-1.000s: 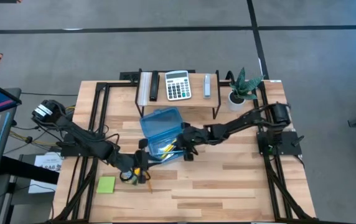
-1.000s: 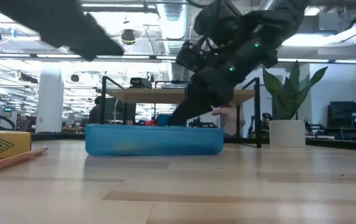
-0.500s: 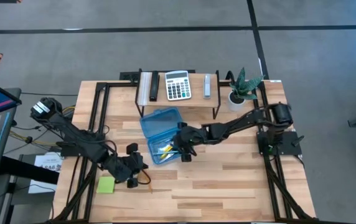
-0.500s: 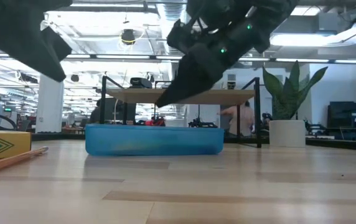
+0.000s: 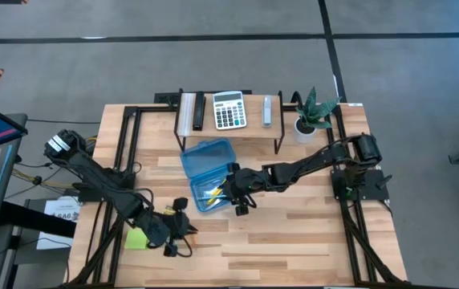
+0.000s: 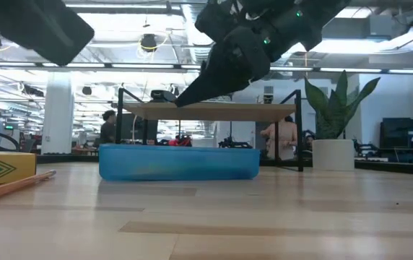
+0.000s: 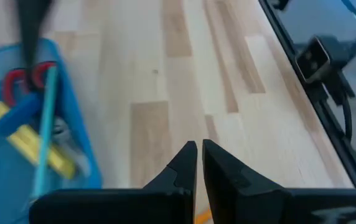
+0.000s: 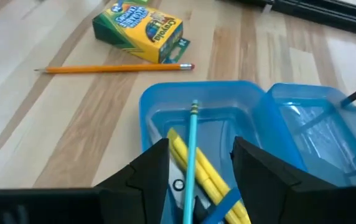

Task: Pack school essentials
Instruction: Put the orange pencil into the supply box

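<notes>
The open translucent blue case (image 5: 210, 175) lies mid-table; its tray (image 8: 228, 124) holds yellow pencils (image 8: 200, 165), a teal pencil (image 8: 192, 146) and red-handled scissors (image 7: 25, 78). My right gripper (image 8: 200, 168) is open above the tray, a finger on either side of the teal pencil and apart from it; it also shows in the high view (image 5: 238, 201). The crayon box (image 8: 139, 23) and an orange pencil (image 8: 116, 68) lie flat on the table near the case. My left gripper (image 5: 172, 235) is shut and empty above bare wood (image 7: 199, 163). The lime sticky-note pad (image 5: 137, 238) lies at the near left.
A raised shelf (image 5: 229, 128) at the far edge carries the grey-white calculator (image 5: 229, 110) and small items. A potted plant (image 5: 310, 116) stands at the far right. Bare wood lies near and right of the case. People stand in the room behind (image 6: 282, 137).
My right gripper has risen out of the blue case's tray and now hangs above it. My left gripper has gone from beside the case toward the table's near edge.
</notes>
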